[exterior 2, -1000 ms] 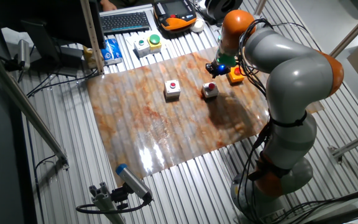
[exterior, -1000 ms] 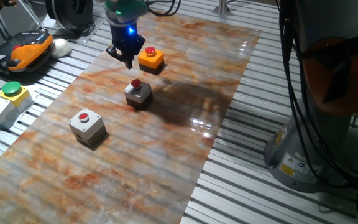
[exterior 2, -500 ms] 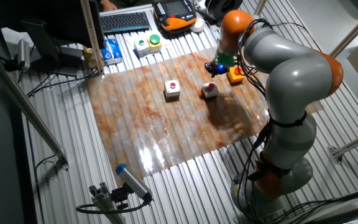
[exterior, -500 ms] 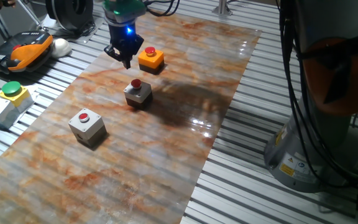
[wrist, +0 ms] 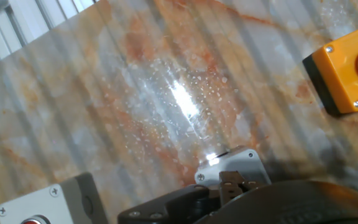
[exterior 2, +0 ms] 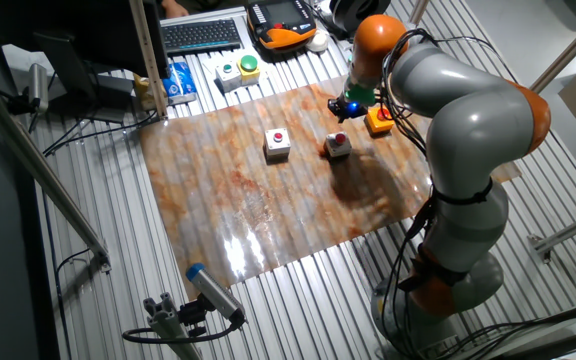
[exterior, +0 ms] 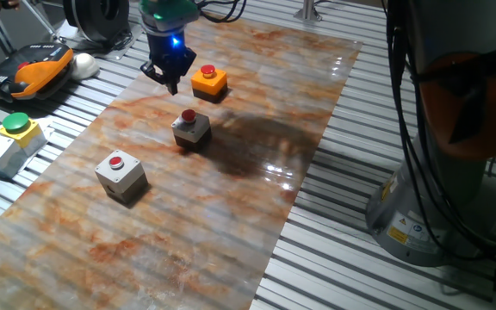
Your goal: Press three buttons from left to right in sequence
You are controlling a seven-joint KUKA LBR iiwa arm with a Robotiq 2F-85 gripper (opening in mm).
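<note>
Marbled mat carries three red-topped buttons; gripper hovers, finger state unclear.

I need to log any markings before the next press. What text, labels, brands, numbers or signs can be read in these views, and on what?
No text can be read in any view.
Yellow sticker on the robot base: print too small to read.
Blue packet near the keyboard: lettering blurred.
Three button boxes: no markings visible, orange box included.
</note>
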